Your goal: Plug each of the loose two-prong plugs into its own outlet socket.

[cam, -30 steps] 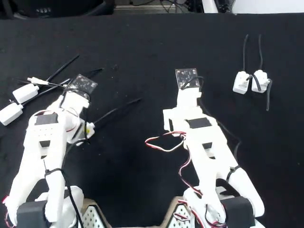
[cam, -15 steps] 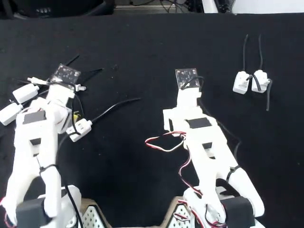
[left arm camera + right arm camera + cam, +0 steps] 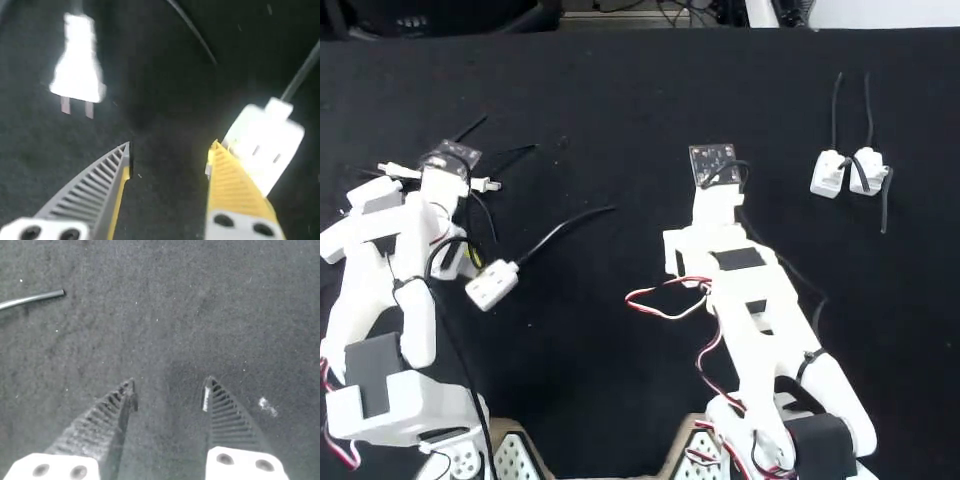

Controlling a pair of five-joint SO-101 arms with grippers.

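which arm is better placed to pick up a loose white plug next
Left. The left hand is open over a white two-prong plug and a white outlet socket block. The right hand, also open, is over black tabletop near a black cord end.

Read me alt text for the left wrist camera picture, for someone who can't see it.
The left end effector hangs open above a black table, with nothing between its fingers. A white two-prong plug lies ahead, prongs pointing back at it, and a white outlet socket on a black cord lies beside one finger.
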